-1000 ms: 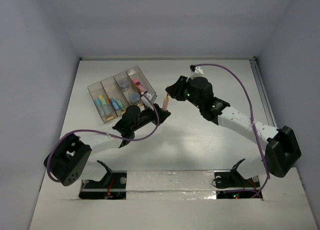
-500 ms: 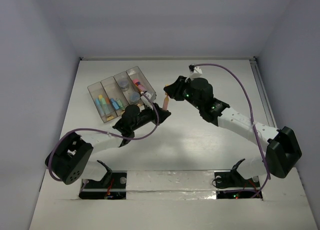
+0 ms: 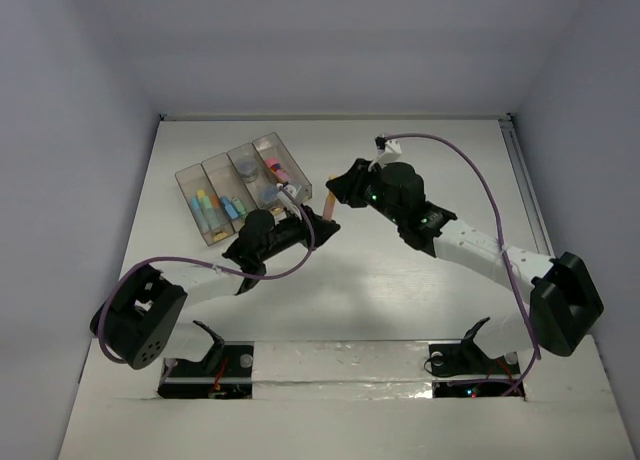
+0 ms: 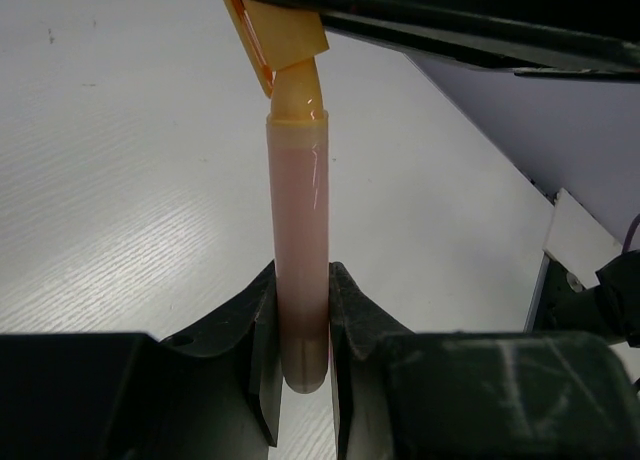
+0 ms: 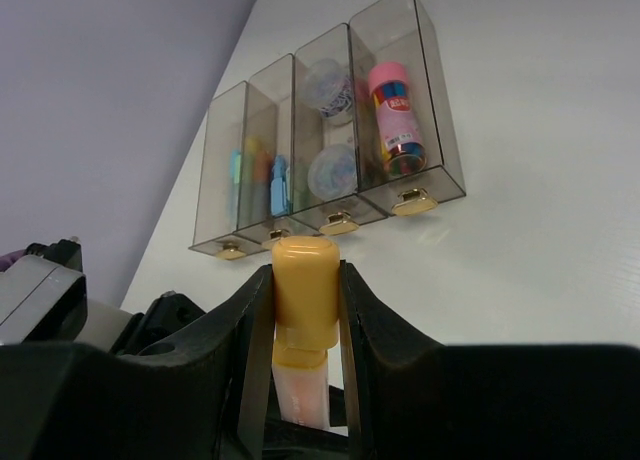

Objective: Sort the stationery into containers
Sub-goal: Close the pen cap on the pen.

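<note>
The marker (image 4: pixel 298 210) is only partly visible. Its lower barrel is buried between the tightly closed fingers of the left gripper (image 4: pixel 300 290), and its orange cap (image 5: pixel 305 265) is pinched narrowly by the right gripper (image 5: pixel 304 280). It is held over the white table (image 3: pixel 430 160), just beside the tray's (image 5: pixel 437 105) corner, with bare tabletop to the right. The smoky compartments hold a pink tube (image 5: pixel 393 115), two grey pots (image 5: pixel 333 168) and indistinct blue and yellow pieces (image 5: pixel 277 185).
</note>
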Tool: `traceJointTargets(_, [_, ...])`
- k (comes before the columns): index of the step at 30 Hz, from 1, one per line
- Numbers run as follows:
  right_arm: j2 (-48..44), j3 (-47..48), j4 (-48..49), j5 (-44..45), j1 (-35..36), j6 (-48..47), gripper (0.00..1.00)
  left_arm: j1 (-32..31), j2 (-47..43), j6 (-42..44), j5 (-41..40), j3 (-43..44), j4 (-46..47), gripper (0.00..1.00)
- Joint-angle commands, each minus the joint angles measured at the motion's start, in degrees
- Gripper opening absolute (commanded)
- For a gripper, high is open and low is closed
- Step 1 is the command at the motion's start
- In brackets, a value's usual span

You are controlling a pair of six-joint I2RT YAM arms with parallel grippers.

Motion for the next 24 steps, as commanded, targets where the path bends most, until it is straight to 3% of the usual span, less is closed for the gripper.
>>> traceJointTargets(1, [-0.79, -1.22, 4.75, -1.96, 0.5, -0.73, 0.0, 1.55, -1.36, -1.32, 1.6, -0.88, 5.79, 0.0])
traceJointTargets(12, [-3.08, -8.69, 15.47, -3.28, 4.44, 1.12, 0.0, 3.31, -0.57, -4.22, 3.44, -1.41, 9.21, 0.0])
traceJointTargets(24, [-5.01, -12.39, 14.7, -1.54, 7.18, 3.06, 0.0, 3.31, -4.96, -5.8, 1.95, -2.46, 10.19, 0.0])
